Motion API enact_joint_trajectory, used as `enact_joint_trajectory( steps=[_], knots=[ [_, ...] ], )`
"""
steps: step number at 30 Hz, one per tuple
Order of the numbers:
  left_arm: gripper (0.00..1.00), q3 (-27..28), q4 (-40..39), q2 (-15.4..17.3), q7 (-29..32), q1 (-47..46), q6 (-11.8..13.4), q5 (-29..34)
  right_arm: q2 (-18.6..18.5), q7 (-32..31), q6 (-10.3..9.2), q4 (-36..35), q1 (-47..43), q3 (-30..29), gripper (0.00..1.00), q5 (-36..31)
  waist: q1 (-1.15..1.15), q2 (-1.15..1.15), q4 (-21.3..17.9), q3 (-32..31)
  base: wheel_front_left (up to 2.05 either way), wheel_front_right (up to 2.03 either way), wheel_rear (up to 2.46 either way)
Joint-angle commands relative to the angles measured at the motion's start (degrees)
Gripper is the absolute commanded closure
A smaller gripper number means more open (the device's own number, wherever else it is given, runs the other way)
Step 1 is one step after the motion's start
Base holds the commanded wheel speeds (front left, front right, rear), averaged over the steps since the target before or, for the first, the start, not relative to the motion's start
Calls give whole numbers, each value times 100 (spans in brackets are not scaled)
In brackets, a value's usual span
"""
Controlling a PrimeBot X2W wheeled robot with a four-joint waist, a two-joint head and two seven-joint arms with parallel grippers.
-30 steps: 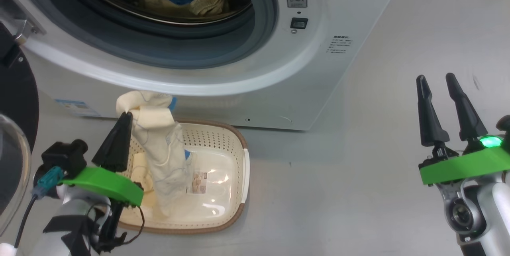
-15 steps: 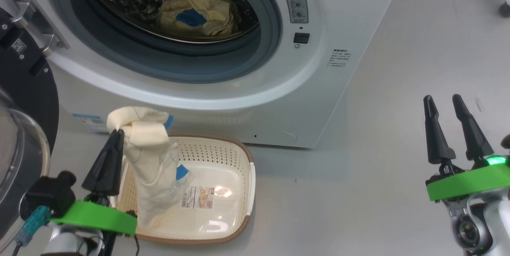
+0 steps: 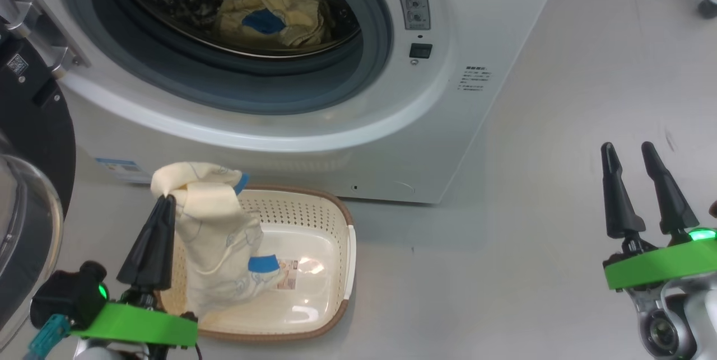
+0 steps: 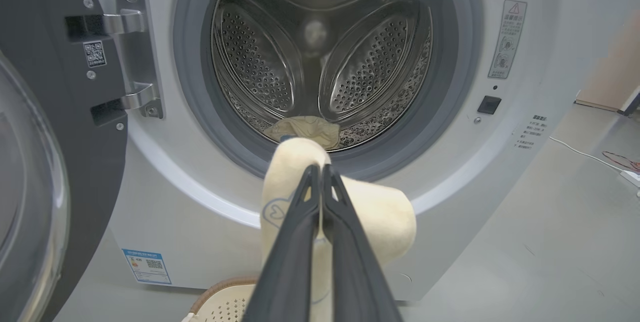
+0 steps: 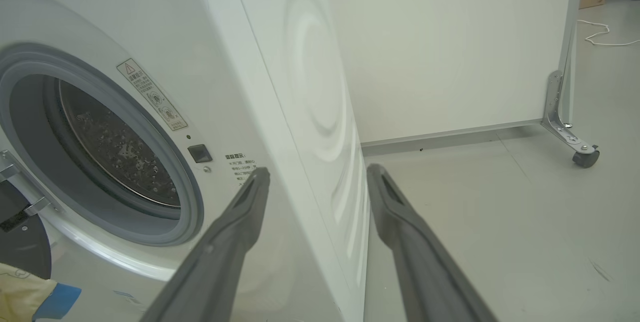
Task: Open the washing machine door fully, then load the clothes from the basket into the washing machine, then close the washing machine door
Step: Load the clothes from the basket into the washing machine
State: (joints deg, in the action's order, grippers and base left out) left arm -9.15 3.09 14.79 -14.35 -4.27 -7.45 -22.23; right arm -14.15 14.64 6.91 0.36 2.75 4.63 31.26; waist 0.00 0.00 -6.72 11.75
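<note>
While the door stands open, a garment hangs over the basket

Where the washing machine (image 3: 347,141) spans the upper frame, its door (image 3: 39,125) is swung wide at the left edge. The basket (image 3: 313,209) sits on the floor, lower left of centre. One garment (image 3: 269,13) lies in the drum (blue patch up). The left fingers (image 3: 162,211) pinch a second garment (image 3: 218,248) that hangs into the basket. At lower right, the right fingers (image 3: 613,181) are spread, empty.
</note>
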Motion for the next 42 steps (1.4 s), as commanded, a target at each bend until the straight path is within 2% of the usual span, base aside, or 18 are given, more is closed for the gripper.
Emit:
enact_joint_trajectory(
  steps=[1,5,13,19,26,36,42],
  knots=[
    [100,255,-240,78,-64,-303,14,45,-94,36,58,-190,127,53,0,32,0,0,-31,61,0,0,0],
    [100,187,-260,71,-64,-644,10,97,-57,36,58,-199,221,57,0,37,0,0,-96,194,0,0,0],
    [100,-57,394,104,99,-2294,3,75,90,36,58,-193,423,55,0,43,0,0,-246,543,0,0,0],
    [100,-334,1364,98,143,-3531,-1,-53,191,36,58,-190,576,86,0,58,0,0,-369,801,0,0,0],
    [100,-796,2863,173,54,-4740,-2,-300,282,36,58,-179,830,206,0,85,0,0,-621,1122,0,0,0],
    [100,-1389,4529,186,-41,-6007,-3,-657,384,36,58,-147,1019,370,0,111,0,0,-960,1455,0,0,0],
    [100,-1776,5197,217,-22,-6521,-3,-837,427,36,58,-122,1110,478,0,129,0,0,-1113,1590,0,0,0]
  ],
)
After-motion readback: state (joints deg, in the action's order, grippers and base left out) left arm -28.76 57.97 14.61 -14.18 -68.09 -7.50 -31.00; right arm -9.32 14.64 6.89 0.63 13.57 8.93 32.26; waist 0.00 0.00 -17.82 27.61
